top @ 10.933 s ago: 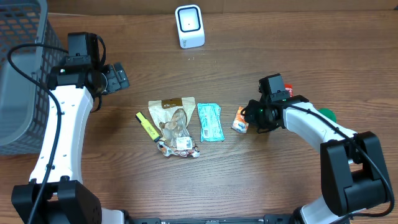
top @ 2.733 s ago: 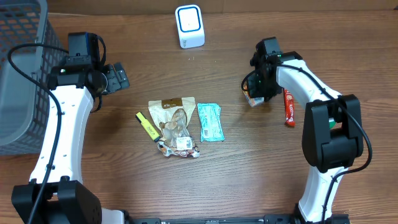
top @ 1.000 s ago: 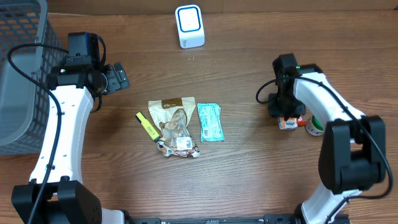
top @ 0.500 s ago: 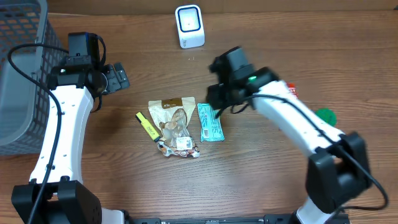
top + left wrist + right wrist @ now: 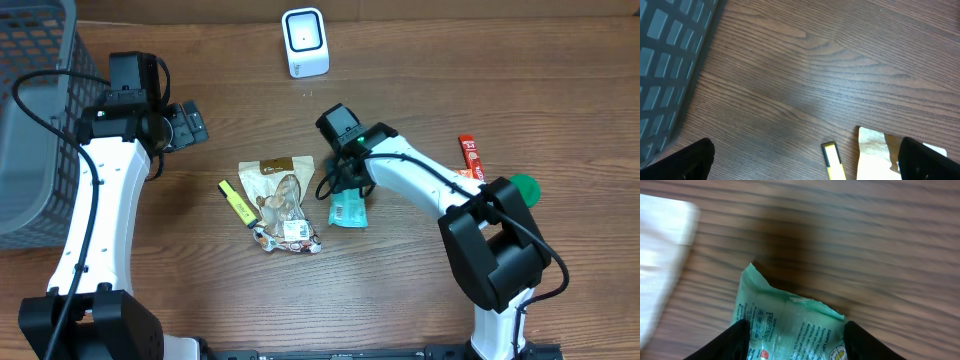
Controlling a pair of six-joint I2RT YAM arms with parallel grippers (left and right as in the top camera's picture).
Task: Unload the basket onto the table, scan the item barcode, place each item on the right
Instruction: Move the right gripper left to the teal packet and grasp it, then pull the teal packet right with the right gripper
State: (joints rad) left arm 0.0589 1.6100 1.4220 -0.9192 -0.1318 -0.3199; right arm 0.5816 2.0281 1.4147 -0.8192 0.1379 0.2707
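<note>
In the blurred wrist view the right fingers stand apart astride the crinkly green packet, seemingly just touching its sides; its lower part is cut off, and overhead the arm hides its top end. It lies mid worktop beside a tan pouch, bare wood to its right. The left fingers, wide apart and empty, hover near the mesh basket, itself cut off.

My right wrist view is blurred. The green packet runs off its bottom edge, its print unreadable, and I can't tell whether the right gripper pinches it. Overhead, that gripper hides the packet's upper end.
</note>
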